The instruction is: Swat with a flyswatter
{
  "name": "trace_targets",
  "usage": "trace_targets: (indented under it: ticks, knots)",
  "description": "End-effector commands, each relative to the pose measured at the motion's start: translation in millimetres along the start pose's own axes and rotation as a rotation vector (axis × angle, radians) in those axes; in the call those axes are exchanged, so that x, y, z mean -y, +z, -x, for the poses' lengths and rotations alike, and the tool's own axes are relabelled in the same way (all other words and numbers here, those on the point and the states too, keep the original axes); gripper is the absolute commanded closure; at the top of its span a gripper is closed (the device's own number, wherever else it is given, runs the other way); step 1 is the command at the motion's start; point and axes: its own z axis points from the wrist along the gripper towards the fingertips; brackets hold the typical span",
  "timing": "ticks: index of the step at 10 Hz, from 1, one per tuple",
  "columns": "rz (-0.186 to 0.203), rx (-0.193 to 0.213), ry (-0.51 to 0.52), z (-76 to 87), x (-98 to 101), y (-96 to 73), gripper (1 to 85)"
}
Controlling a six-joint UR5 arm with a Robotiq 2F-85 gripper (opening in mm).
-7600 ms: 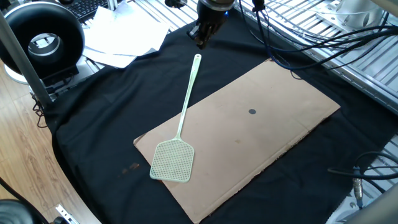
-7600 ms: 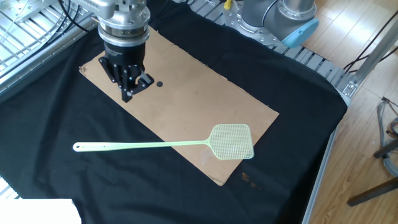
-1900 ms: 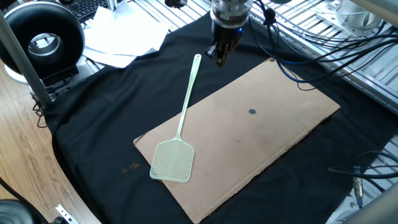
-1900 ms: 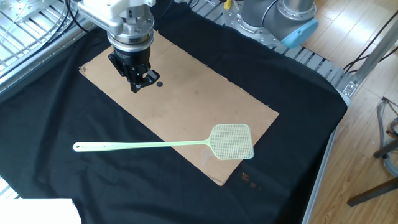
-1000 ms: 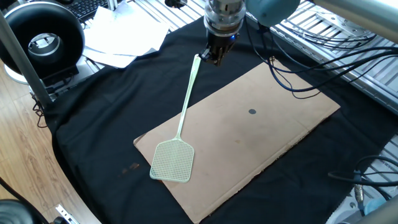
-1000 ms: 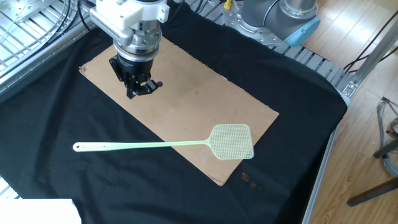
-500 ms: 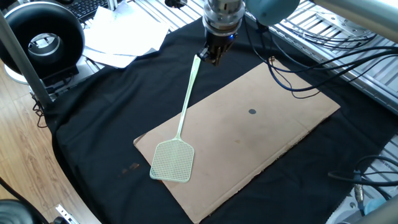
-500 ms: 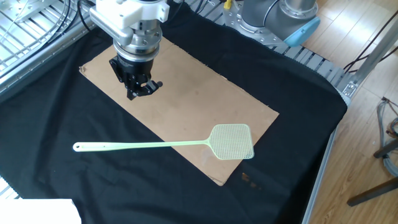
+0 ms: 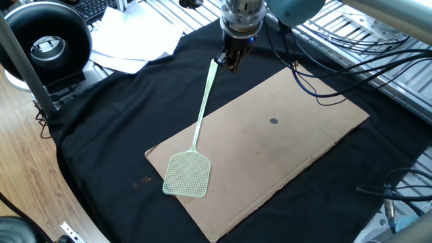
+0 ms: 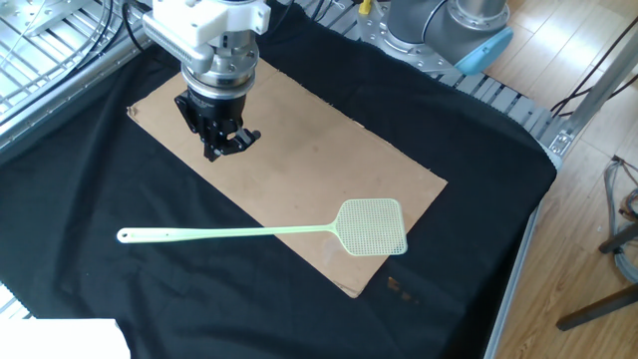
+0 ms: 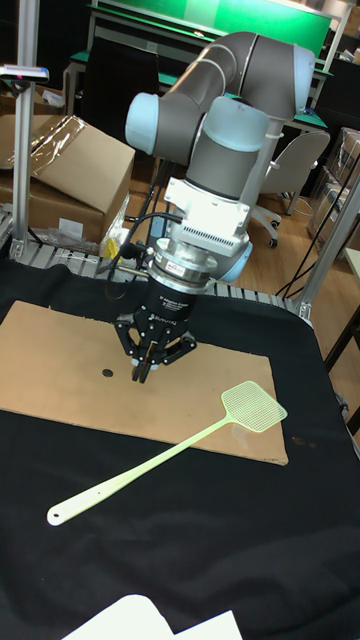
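Note:
The pale green flyswatter (image 9: 187, 174) lies flat. Its mesh head rests on the near corner of a brown cardboard sheet (image 9: 290, 142), and its thin handle runs out over the black cloth. My gripper (image 9: 229, 62) hangs in the air above the table and only seems beside the handle's far tip in one fixed view, without touching it. In the other fixed view the gripper (image 10: 224, 145) is over the far left corner of the cardboard (image 10: 319, 150), well apart from the flyswatter (image 10: 374, 225). In the tall view the gripper (image 11: 142, 376) points down with its fingers together and nothing between them, and the flyswatter (image 11: 252, 405) lies in front of it.
A small dark dot (image 9: 273, 121) marks the cardboard. White papers (image 9: 135, 40) and a round black device (image 9: 47, 44) sit at the table's far left. Cables (image 9: 337, 47) trail over the metal frame at the right. The arm's base (image 10: 449, 30) stands at the table's edge.
Over the last second nothing has visibly moved. Before that, the gripper shifted sideways, turned and came lower to its place over the cardboard, apart from the handle's tip. The flyswatter has stayed still.

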Motion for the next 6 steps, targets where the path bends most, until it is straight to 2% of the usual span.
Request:
trace_targets:
  ticks: [1, 2, 3, 4, 5, 6]
  knots:
    - [0.047, 0.031, -0.078, 7.7, -8.9, -5.8, 67.3]
    - [0.114, 0.028, -0.079, 6.3, -25.4, -10.3, 63.7]
    - [0.159, 0.035, -0.087, 7.0, -37.1, -11.9, 54.3]
    - [0.154, 0.039, -0.086, 7.9, -35.8, -11.7, 53.0]
    - [0.197, 0.031, -0.026, 4.3, -45.6, -12.2, 52.3]
    - [0.222, 0.03, 0.008, -0.9, -49.7, -10.2, 50.7]
